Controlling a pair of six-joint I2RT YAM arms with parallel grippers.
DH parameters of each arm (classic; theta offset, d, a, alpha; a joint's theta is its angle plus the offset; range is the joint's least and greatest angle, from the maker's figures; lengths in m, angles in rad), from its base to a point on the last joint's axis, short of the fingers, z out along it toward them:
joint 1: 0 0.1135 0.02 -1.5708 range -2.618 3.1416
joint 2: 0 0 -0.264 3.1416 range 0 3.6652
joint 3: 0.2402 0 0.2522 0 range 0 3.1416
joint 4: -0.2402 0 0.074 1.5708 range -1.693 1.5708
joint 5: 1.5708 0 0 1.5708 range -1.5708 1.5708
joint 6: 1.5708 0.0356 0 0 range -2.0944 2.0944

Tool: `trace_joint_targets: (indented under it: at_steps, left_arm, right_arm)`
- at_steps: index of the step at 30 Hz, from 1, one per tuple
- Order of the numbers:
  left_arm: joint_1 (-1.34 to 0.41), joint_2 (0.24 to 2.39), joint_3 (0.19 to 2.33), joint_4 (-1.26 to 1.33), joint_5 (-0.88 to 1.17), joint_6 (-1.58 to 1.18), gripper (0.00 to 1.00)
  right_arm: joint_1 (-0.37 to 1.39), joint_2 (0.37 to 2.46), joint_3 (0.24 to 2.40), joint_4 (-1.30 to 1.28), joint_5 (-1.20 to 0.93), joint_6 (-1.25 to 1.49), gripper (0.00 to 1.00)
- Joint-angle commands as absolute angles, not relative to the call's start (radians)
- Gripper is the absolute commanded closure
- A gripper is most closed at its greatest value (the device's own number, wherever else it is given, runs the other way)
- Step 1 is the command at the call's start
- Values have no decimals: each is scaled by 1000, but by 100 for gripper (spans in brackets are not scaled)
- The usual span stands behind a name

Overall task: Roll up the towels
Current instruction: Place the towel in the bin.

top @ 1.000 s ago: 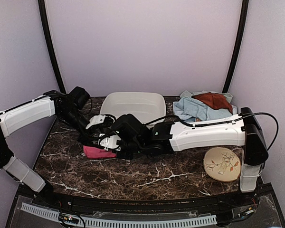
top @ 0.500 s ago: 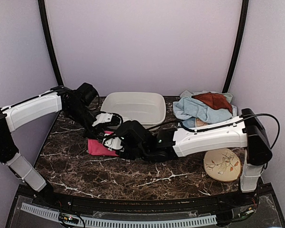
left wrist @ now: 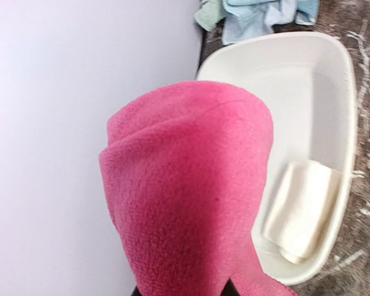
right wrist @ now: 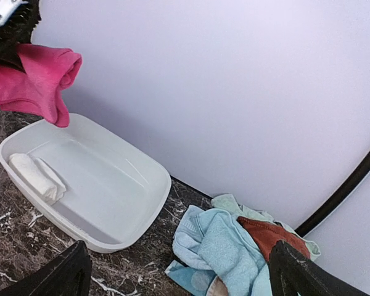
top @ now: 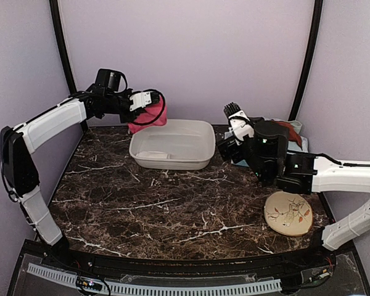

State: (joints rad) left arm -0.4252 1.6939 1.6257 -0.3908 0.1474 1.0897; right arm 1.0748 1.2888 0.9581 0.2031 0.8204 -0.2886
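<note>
Delivery in hand: right of basin (top: 191, 161), right jaws spread wide, empty; above basin's far-left corner, left jaws clenched on rolled pink towel (top: 149, 117). Next, likely: lowering it beside cream roll (right wrist: 36, 176) inside basin, then letting go.

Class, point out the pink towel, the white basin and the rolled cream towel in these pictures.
pink towel (left wrist: 191, 185), left wrist view, middle of the roll.
white basin (top: 172, 162), top external view, near wall.
rolled cream towel (right wrist: 38, 177), right wrist view, its middle.
</note>
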Motion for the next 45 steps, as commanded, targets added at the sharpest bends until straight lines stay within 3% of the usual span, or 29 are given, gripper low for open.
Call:
trace_joint_targets:
  at_steps: [1,10,19,29,37,40,43,45]
  left_arm:
    - [-426,1886,1778,-142,100,1123,100]
    - [-408,2295,2094,-157,111,1252,100]
    - [-395,2416,2100,-100,87,1351,100]
    - [-388,2442,2238,-577,190,1388,100]
    - [-390,2468,2249,-756,183,1357,99]
    - [-389,2477,2257,-760,173,1342,92]
    - [-391,2477,2281,-755,194,1313,64]
    - [-391,2476,2310,-772,210,1305,52]
  right_arm:
    - [1069,1237,866,207,831,-188,0]
    - [1049,1198,744,185,797,-66,0]
    - [1025,1231,728,188,746,-31,0]
    - [1011,1256,740,173,722,-24,0]
    - [1010,1252,737,156,725,-21,0]
    - [1009,1251,737,152,727,-20,0]
    - [1008,1252,736,150,726,-16,0]
    - [1008,1254,739,149,727,-14,0]
